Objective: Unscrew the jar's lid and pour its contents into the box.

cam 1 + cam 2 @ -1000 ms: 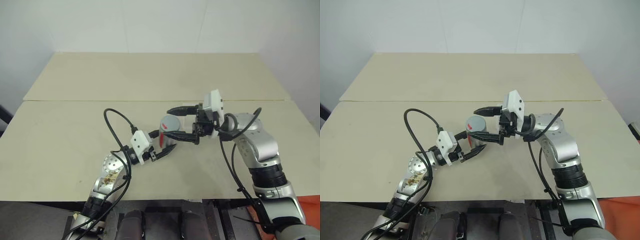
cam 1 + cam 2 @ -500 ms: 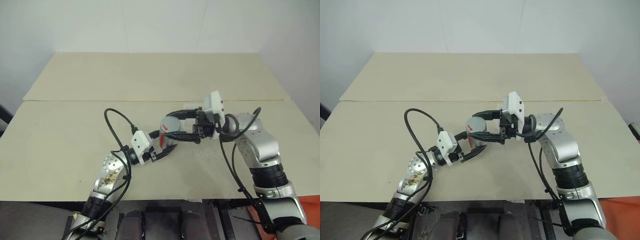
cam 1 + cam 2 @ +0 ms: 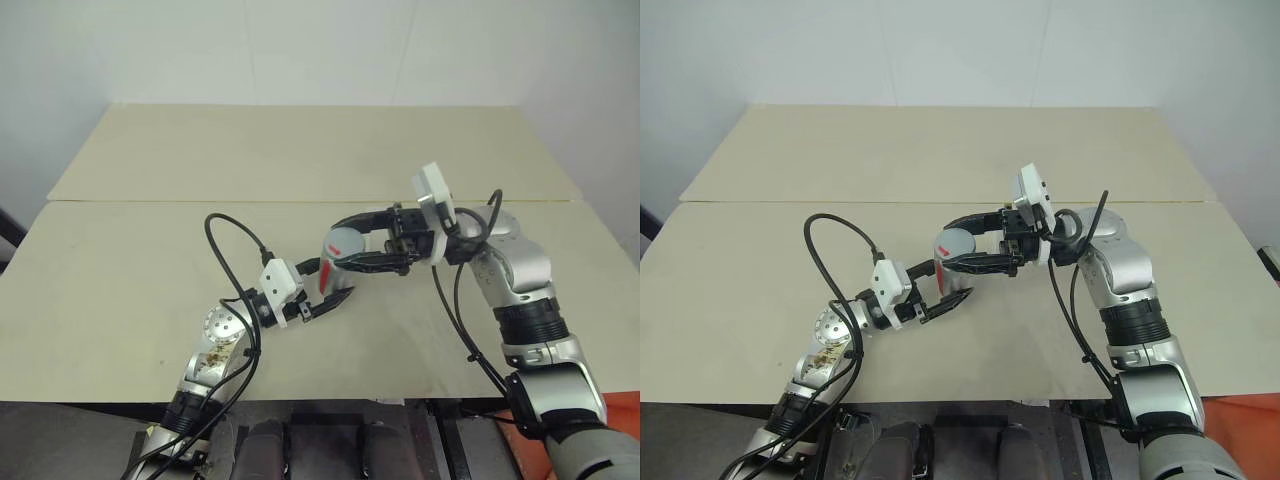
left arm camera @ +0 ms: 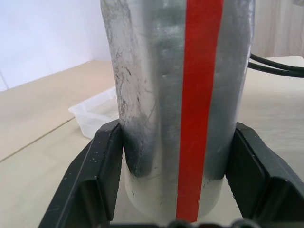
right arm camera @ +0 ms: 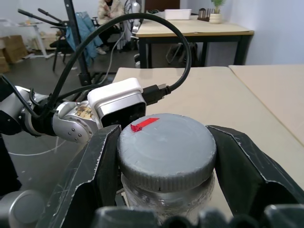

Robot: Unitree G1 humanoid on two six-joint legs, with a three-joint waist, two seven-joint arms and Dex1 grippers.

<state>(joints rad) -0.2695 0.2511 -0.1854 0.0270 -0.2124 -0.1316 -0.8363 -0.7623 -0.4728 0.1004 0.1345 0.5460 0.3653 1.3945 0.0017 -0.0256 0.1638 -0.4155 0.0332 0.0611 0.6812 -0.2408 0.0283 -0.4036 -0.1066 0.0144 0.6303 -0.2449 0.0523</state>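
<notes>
Left pincer [image 3: 330, 287] clamps the jar [image 3: 335, 272] low on its body, near the middle of the tabletop [image 3: 120, 290], fingers [image 4: 102, 171] tight on both sides of the red stripe; the jar's base shows in the left wrist view, but whether it rests on the tabletop is hard to call. Above it, the right pincer [image 3: 345, 243] reaches in from 3 o'clock and grips the lid [image 5: 166, 149], grey with a red patch, which is seated on the jar. The contents are hidden inside. The box [image 4: 97, 113] peeks out behind the jar on the left in the left wrist view, mostly covered.
</notes>
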